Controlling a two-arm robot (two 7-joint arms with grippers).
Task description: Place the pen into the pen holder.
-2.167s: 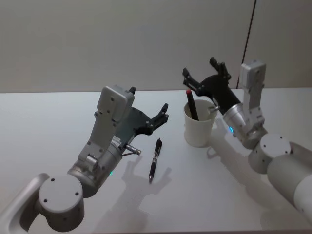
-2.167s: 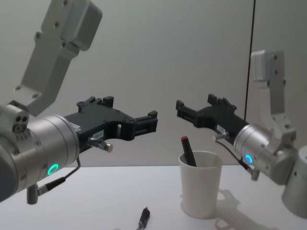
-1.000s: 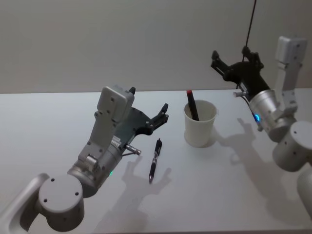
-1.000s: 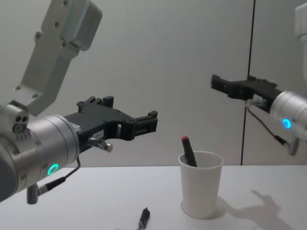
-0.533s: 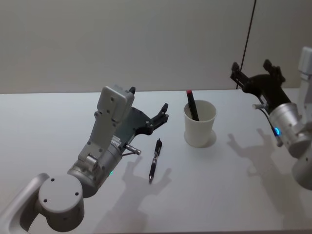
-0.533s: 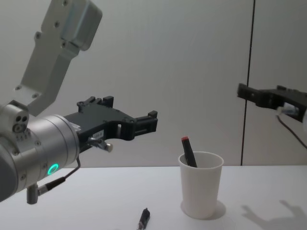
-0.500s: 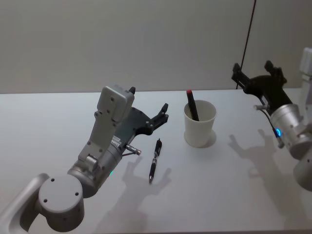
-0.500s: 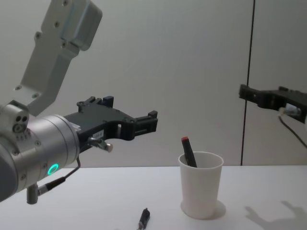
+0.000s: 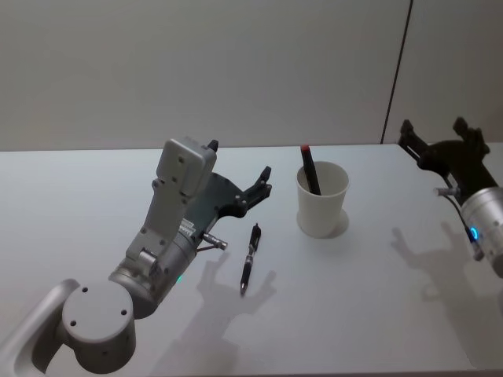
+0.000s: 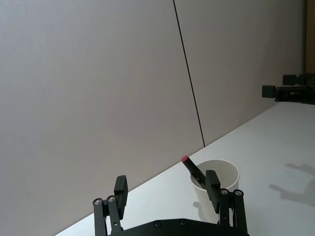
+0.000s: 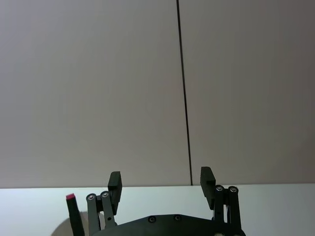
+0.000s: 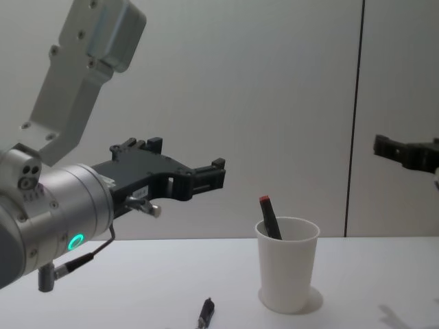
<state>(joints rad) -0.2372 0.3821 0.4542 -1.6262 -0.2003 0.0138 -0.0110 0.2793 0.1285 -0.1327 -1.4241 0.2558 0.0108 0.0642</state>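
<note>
Cropping at the chest view's lower edge takes most of the black pen (image 9: 250,258), which lies flat on the counter (image 9: 354,314). The left hand (image 9: 263,184) hangs raised near it, fingers apart, holding nothing. Beyond, the pen holder (image 9: 321,206) hides the lower part of the red-tipped pen (image 9: 309,167) leaning inside. Off to the right, the right hand (image 9: 434,129) is spread open too (clipped in the chest view). Count: two pens, one holder.

No readable text, label, brand or number appears on anything here (no signs either).
</note>
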